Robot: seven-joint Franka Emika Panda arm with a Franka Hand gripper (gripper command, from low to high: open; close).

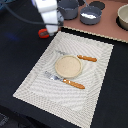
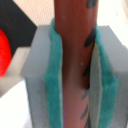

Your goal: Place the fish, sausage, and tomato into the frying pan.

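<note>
In the wrist view my gripper is shut on the sausage, a dark red-brown stick with dark marks standing between the teal pads. The tomato shows as a red blob beside the gripper. In the exterior view the gripper hangs just above the tomato, which lies on the dark table by the placemat's far corner. The frying pan sits on the brown board at the back, well to the exterior view's right of the gripper. The fish is not in view.
A taller blue-grey pot stands next to the pan, with a dark circle on the board behind. A beige bowl is at the exterior view's far right. The striped placemat holds a round plate, a knife and a fork.
</note>
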